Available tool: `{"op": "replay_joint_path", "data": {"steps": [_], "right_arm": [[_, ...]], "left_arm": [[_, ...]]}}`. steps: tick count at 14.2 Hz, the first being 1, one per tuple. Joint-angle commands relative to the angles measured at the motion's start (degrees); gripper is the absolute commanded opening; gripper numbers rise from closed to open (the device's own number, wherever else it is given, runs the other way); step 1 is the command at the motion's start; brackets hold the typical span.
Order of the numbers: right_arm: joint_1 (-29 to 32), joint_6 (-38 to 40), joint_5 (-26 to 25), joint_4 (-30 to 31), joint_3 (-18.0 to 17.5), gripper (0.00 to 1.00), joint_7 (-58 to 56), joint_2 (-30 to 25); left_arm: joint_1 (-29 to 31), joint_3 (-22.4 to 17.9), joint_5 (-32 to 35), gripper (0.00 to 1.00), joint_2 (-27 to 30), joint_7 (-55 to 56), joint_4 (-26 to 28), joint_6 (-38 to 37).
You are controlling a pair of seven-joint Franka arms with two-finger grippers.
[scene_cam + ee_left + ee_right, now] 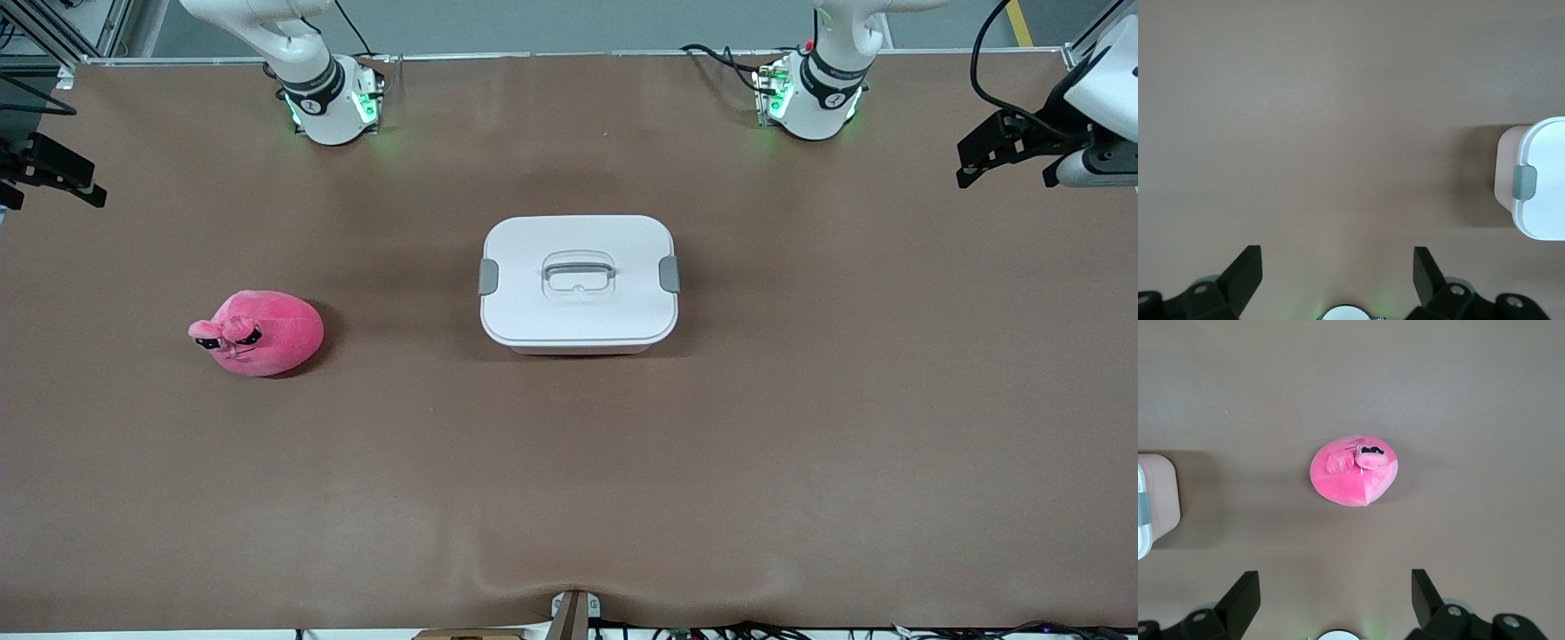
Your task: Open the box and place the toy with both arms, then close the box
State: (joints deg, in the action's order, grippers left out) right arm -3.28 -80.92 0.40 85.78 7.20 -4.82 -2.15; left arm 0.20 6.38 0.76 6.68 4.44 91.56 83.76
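Note:
The box (578, 311) stands in the middle of the table, its white lid on with a recessed handle (578, 271) and a grey clip at each end. One clip end of the box (1545, 200) also shows in the left wrist view, and a corner of the box (1158, 497) in the right wrist view. The pink plush toy (262, 336) lies toward the right arm's end; the toy (1355, 477) lies under the right wrist. My left gripper (1013, 169) (1337, 257) hangs open over bare table. My right gripper (49, 191) (1335, 580) is open and empty too.
The two arm bases (329, 102) (813, 98) stand along the table's edge farthest from the front camera, with cables beside them. A small mount (573, 613) sits at the edge nearest the camera. A brown mat (569, 462) covers the table.

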Motion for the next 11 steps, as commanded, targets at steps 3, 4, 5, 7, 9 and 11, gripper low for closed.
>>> {"op": "replay_joint_path", "data": {"steps": [3,4,5,7,9,11], "right_arm": [[0.74,-0.29,0.14,0.00,-0.96,1.00,0.60,-0.66],[0.73,-0.11,0.13,0.00,-0.96,1.00,0.60,-0.66],[0.82,-0.20,0.13,0.00,-1.05,1.00,0.51,-0.66],[0.30,-0.29,0.48,0.00,-1.13,1.00,-0.01,-0.22],[-1.02,-0.02,0.31,0.00,-1.13,1.00,0.42,1.26],[-1.98,-0.29,-0.04,0.09,-1.14,1.00,0.08,3.64]], "left_arm": [[0.68,0.21,0.47,1.00,-0.35,-0.04,-1.48,-0.97],[0.68,0.03,0.47,1.00,-0.35,0.22,-1.65,-0.97],[0.59,-0.05,0.64,1.00,-0.43,0.31,-1.65,-0.97],[0.94,-0.14,0.47,1.00,-0.43,0.22,-1.74,-0.97],[0.85,-0.14,0.47,1.00,-0.43,0.40,-1.74,-0.97],[0.76,-0.14,0.91,1.00,-0.61,1.10,-1.74,-0.97]]}}
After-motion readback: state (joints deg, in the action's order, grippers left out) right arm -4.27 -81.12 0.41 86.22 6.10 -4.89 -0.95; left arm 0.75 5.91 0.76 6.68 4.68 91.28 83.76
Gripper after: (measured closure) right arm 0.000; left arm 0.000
